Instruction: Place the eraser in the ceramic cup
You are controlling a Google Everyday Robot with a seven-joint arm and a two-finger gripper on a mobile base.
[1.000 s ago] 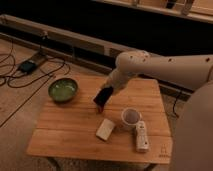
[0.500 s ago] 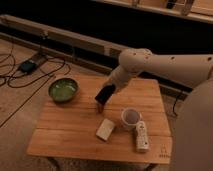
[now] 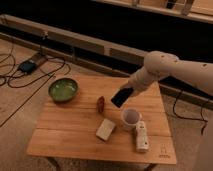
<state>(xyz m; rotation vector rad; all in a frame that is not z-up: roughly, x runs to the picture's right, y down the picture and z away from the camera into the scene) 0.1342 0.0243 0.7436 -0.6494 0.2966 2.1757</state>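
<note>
My gripper (image 3: 126, 92) hangs over the middle of the wooden table (image 3: 70, 135), at the end of the white arm reaching in from the right. It is shut on the eraser (image 3: 120, 98), a flat black block held tilted in the air. The eraser is just above and a little left of the ceramic cup (image 3: 130, 118), a small white cup standing upright on the table. The eraser is outside the cup.
A wide green bowl (image 3: 63, 89) sits at the table's back left. A small brown object (image 3: 101, 104) lies left of the cup. A cream block (image 3: 105, 129) and a white remote-like bar (image 3: 141, 136) lie near the front. Cables (image 3: 30, 70) run on the floor at left.
My gripper has carried the eraser to the right, towards the cup. The small brown object now shows where the gripper was.
</note>
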